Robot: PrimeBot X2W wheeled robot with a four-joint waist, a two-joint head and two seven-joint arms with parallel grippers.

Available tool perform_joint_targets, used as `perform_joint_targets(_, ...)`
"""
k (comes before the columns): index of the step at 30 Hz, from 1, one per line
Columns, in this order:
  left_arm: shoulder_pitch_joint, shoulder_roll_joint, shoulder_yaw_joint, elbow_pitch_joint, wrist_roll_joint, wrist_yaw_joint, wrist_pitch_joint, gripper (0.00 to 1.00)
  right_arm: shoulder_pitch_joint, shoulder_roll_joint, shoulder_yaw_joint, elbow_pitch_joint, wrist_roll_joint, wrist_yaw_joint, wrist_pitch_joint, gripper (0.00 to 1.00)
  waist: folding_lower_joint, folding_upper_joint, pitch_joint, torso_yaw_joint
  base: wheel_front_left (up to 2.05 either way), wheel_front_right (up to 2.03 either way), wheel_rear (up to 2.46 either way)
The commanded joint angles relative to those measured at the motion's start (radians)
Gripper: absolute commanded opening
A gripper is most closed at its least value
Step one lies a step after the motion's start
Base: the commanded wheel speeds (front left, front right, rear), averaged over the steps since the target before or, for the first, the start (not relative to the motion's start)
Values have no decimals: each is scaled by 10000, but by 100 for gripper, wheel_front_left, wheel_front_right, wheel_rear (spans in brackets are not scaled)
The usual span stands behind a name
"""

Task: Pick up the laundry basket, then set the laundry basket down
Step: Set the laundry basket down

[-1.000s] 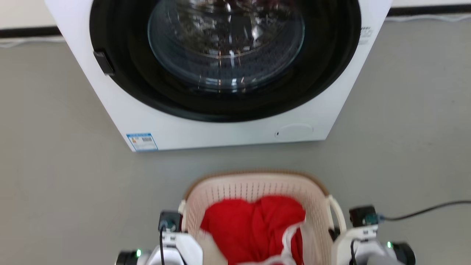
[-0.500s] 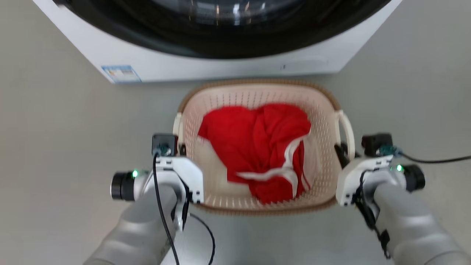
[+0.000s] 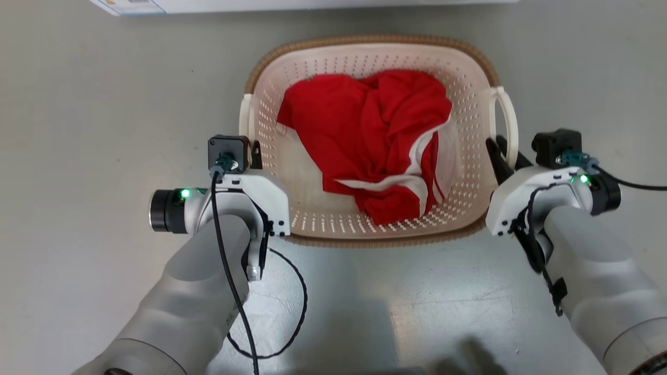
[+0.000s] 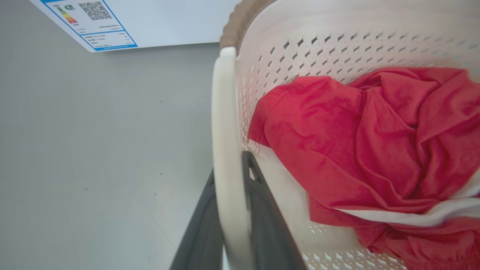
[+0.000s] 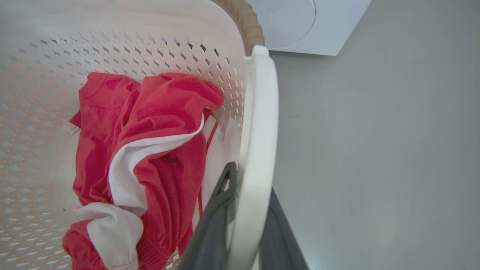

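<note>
Left gripper (image 3: 254,153) clamps the left loop handle (image 4: 225,150) of the laundry basket (image 3: 365,44), one dark finger on each side of the loop. Right gripper (image 3: 500,151) grips the right loop handle (image 5: 258,131) in the same way. Basket position: between both grippers, over the grey floor (image 3: 78,130), near the white washer (image 5: 300,26). One red-and-white garment (image 3: 365,125) lies inside.
</note>
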Motion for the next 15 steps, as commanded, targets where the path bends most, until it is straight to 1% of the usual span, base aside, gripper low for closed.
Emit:
perform_joint_targets(1,-229,108,295,-246,220,68,-92,0,139,68,129,-277,-190,77,-183,0,0,0,184,-34,0,0,0)
perform_joint_targets(7,-251,185,1175,-704,1066,29,-93,0,27,-60,-198,-772,-432,77,-185,0,0,0,631,-35,0,0,0)
perform_joint_targets(15,-89,100,2174,-1282,2208,-44,-93,0,121,-210,-667,-1299,-813,77,-186,0,0,0,1054,94,0,0,0)
